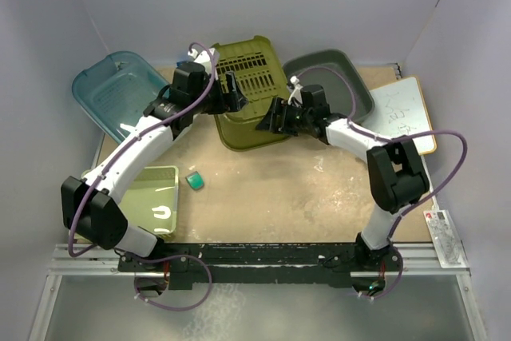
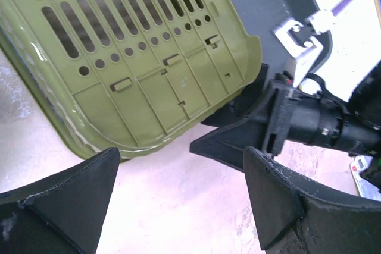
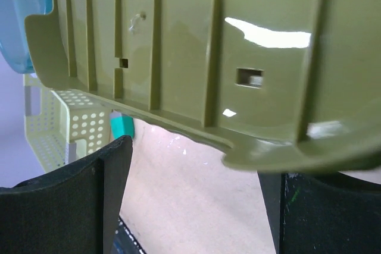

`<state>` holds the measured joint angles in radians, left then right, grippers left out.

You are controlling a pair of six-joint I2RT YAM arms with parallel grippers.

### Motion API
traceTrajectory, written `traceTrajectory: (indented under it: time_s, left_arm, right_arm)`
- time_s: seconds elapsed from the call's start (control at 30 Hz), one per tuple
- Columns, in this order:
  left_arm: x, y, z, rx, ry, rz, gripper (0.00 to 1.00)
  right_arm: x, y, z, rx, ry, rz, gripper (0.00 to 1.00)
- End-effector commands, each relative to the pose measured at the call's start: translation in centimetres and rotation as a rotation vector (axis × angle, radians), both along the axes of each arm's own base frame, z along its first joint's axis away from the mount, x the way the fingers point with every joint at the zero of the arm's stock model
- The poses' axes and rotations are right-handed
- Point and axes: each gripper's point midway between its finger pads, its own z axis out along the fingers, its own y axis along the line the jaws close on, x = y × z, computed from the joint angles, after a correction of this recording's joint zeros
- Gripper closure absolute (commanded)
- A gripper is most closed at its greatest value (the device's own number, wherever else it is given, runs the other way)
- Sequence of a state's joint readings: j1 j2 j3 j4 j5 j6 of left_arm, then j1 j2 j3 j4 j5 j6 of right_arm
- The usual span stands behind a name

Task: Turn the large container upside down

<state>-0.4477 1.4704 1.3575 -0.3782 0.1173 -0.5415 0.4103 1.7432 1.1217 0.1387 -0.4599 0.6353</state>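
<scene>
The large olive container [image 1: 249,89] lies at the back middle of the table, its slotted base facing up and its near wall toward me. My left gripper [image 1: 233,93] is open at its left side; in the left wrist view [image 2: 184,188] the slotted base [image 2: 137,52] is just beyond the fingers, not touched. My right gripper [image 1: 270,117] is open at the near right corner. In the right wrist view [image 3: 196,171] the container's ribbed wall and rim [image 3: 238,87] hang just above the open fingers, with bare table under the rim. The right gripper also shows in the left wrist view [image 2: 238,141].
A blue translucent tub [image 1: 120,93] lies at the back left and a grey tub [image 1: 339,77] at the back right. A whiteboard [image 1: 406,113] lies at the right. A pale green perforated basket [image 1: 156,197] and a small teal block [image 1: 195,180] sit front left.
</scene>
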Motion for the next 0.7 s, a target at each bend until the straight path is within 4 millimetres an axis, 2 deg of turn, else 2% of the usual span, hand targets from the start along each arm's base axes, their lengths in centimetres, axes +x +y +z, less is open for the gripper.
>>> traceTrajectory:
  time_s: [0.0, 0.1, 0.2, 0.3, 0.37, 0.43, 0.67]
  left_arm:
    - [-0.2, -1.5, 3.2, -0.093, -0.07, -0.053, 0.18]
    - [-0.4, -1.9, 3.2, -0.092, -0.069, -0.08, 0.18]
    - [-0.9, -2.2, 3.0, -0.057, -0.072, -0.097, 0.18]
    - [-1.0, -2.4, 2.5, -0.019, -0.072, -0.087, 0.18]
    - [-0.8, -2.6, 2.1, -0.012, -0.063, -0.082, 0.18]
    - [-0.6, -2.7, 1.6, -0.009, -0.05, -0.073, 0.18]
    - [-0.5, -1.5, 1.9, 0.015, -0.059, -0.013, 0.18]
  right_arm:
    - [-0.1, 3.4, 4.7, 0.09, -0.063, 0.15, 0.16]
    - [-1.6, 2.3, 6.4, 0.048, -0.08, 0.178, 0.16]
    - [-0.6, -3.1, 7.6, -0.077, -0.183, -0.005, 0.12]
    - [0.8, -9.5, 8.5, -0.023, -0.205, -0.202, 0.06]
    - [1.7, -12.1, 8.1, -0.019, -0.166, -0.267, 0.06]
    - [2.4, -12.2, 7.6, -0.034, -0.133, -0.252, 0.06]
    - [5.2, -8.2, 7.9, 0.159, -0.118, -0.147, 0.06]
